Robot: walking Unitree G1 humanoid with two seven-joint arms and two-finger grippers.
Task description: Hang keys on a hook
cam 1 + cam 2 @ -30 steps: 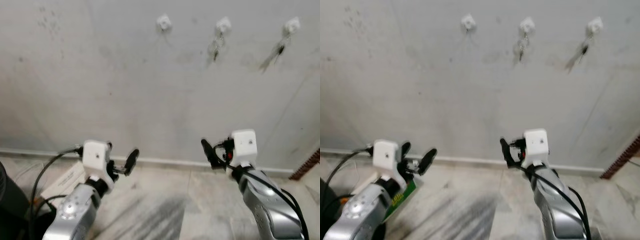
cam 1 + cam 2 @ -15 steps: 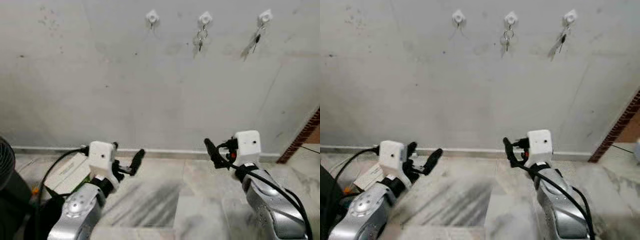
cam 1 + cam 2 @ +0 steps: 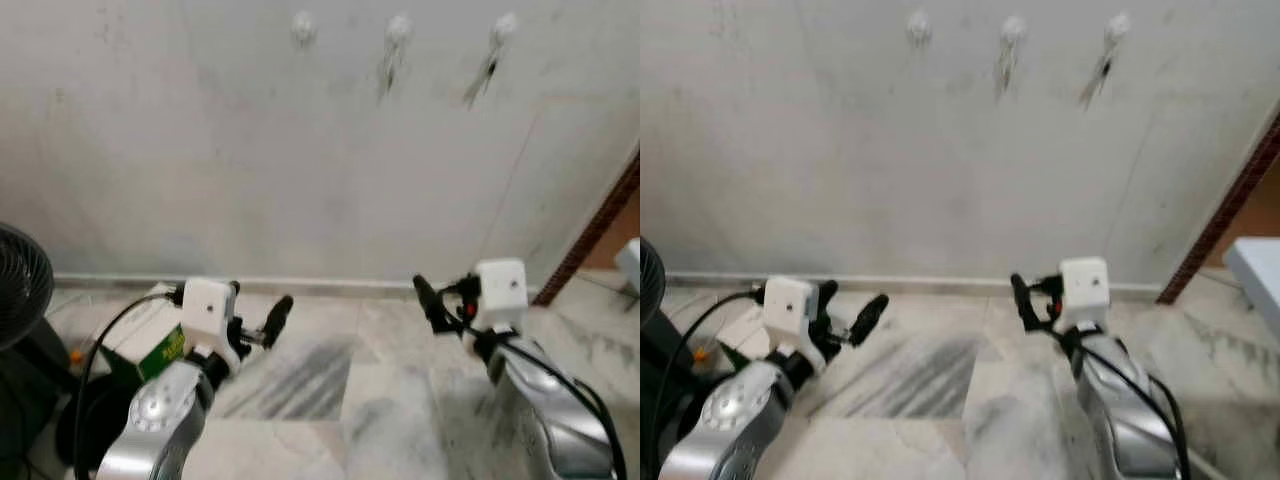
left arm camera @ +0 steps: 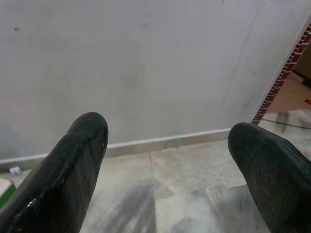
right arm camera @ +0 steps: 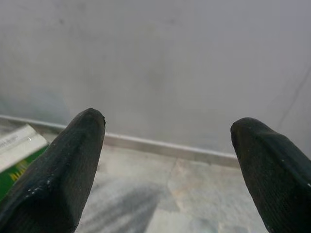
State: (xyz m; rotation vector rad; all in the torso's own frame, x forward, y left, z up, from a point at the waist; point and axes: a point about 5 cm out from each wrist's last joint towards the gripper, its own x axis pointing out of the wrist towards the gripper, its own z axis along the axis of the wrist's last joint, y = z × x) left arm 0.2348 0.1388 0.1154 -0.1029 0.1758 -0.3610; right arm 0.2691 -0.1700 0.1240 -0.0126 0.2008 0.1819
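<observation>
High on the wall [image 3: 200, 150] ahead I can make out three hooks in a row, blurred: the left hook [image 3: 302, 27] looks bare, the middle hook [image 3: 398, 28] carries what seems to be a set of keys [image 3: 386, 68], and the right hook [image 3: 504, 24] has another bunch of keys [image 3: 482, 76] dangling from it. Both my arms are held low over the marble floor [image 3: 330, 400], well below and well apart from those hooks. My left tool [image 3: 258, 325] is spread wide with nothing between its fingers [image 4: 68, 165], and my right tool [image 3: 432, 302] is likewise released and empty, as its wrist camera shows, fingers [image 5: 58, 160] apart against bare wall and skirting.

So neither tool carries keys. Judging by that, hanging looks done on two hooks, or I have yet to fetch a set for the bare one; I cannot tell which.

A green box [image 3: 150, 350] and a black fan [image 3: 20, 290] sit on the floor at my left. To do this well, I would steady the head camera first, since the blur hides the hook shapes, then move without clipping the box or fan.
</observation>
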